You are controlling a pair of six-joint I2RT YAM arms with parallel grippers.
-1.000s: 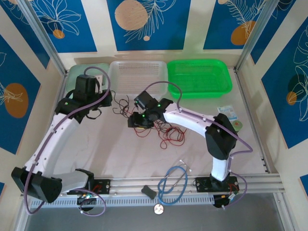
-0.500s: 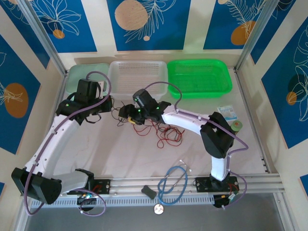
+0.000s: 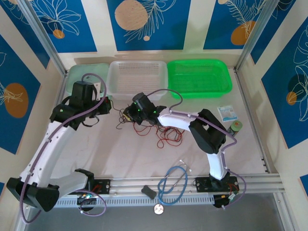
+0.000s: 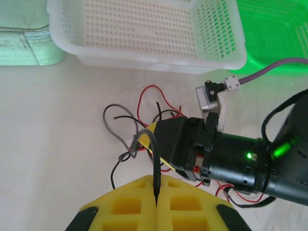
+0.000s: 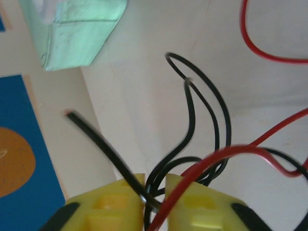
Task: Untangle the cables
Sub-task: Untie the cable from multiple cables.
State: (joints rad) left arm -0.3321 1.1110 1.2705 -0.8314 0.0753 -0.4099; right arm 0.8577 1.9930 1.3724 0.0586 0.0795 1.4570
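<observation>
**Tangle gripped at both ends, with pulling apart judged to be the step in hand**

A black strand [image 4: 153,159] is pinched between the closed pads of the left gripper [image 4: 156,180]. The right gripper [image 5: 155,185] is drawn narrow around several of the cables [image 3: 166,137], which lie knotted on the table [image 3: 120,154] between the grippers, near the white basket [image 3: 137,77]. A slow separation seems called for next, since such thin, limp wire is likely to snag.

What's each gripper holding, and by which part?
Left gripper pinches a thin black cable by a stretch beside the tangle. Right gripper surrounds looped black strands; grip uncertain.
</observation>
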